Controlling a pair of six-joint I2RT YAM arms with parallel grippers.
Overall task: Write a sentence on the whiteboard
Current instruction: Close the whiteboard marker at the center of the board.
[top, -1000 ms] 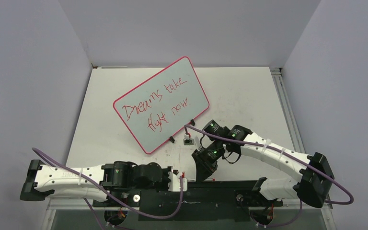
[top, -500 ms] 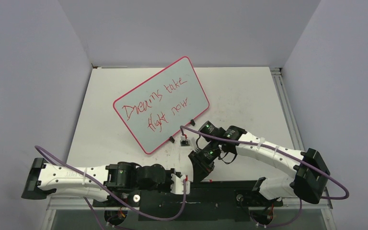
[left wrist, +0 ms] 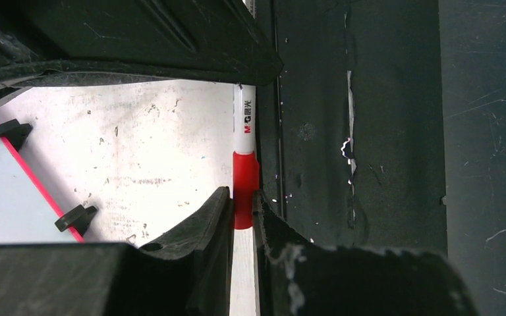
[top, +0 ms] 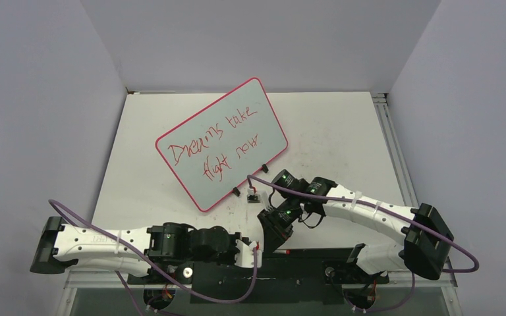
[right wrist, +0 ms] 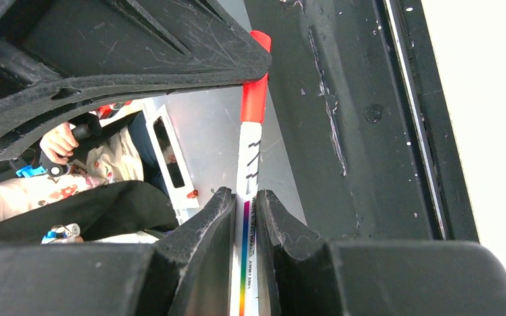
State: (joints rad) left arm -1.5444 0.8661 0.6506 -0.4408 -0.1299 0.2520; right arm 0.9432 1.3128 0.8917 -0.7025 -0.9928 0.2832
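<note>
Key relation: both hands meet on one marker [right wrist: 249,164] at the near edge of the surface [top: 342,131], and the whiteboard [top: 221,141] lies beyond them, up and to the left. The marker's long axis runs left-right along the black base plate [top: 316,253], roughly parallel to the near edge. The left hand [left wrist: 242,197] is clamped on the red cap [left wrist: 245,178], fingers pressed against both its sides. The right hand [right wrist: 244,194] is clamped on the white barrel with the rainbow stripe. The two hands face each other, tips nearly touching in the top view, left hand [top: 250,250] low and right hand [top: 273,238] just beside it. Cap looks seated on the barrel, though the seam is partly hidden under a finger, so cannot tell for sure. The board stands tilted back on the surface and is turned, its long axis going from near-left to far-right. Its two black clip feet [top: 264,167] sit on the long edge that faces the right arm. The right arm's wrist is nearer to that edge, and the left arm is folded low along the front. Board look: glossy pale grey-white face, rounded corners, thin red-pink rim. Red handwriting in two slanted lines reads "Dreams take flight now". The left wrist view catches its rim and both feet at lower left [left wrist: 0,191]. Judgement: the sentence appears complete. What is left is handling the marker, so the coming move turns on the marker's axis between the hands, not on reaching the board.
</note>
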